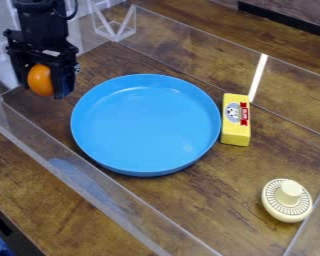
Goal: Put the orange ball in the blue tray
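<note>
At far left, a black gripper [41, 78] points down, its jaws clamped on the orange ball [40, 78], held clear of the dark wooden table [163, 215]; clear plastic walls [83, 185] fence the surface. At centre lies the blue tray [145, 123], empty; right of it, a yellow box [235, 119], then a cream ridged disc [286, 199].

Blue tray [147, 125] interior bare, yellow box [236, 119] touching its right rim, cream disc [286, 199] well apart
</note>
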Controlling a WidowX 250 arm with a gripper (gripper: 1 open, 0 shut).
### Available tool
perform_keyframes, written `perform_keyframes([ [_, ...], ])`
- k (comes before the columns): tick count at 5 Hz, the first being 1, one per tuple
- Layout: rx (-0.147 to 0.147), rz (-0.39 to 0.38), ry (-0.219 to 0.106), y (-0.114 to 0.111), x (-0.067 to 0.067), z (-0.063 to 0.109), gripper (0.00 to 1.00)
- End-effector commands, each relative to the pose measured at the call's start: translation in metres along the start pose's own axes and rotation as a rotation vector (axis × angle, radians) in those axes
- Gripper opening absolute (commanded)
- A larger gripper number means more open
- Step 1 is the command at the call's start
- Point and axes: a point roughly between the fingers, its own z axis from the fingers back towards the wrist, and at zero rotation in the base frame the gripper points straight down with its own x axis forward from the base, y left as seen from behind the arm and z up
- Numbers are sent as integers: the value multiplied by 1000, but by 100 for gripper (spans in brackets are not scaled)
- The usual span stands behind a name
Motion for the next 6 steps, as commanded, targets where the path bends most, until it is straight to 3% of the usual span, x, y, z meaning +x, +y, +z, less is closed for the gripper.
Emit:
perform_keyframes([
  [1,24,-29,-108,-7,12,38,0],
  [4,8,-63,-116,-18,11,51,0],
  [6,-27,-129,-127,-55,12,59,0],
])
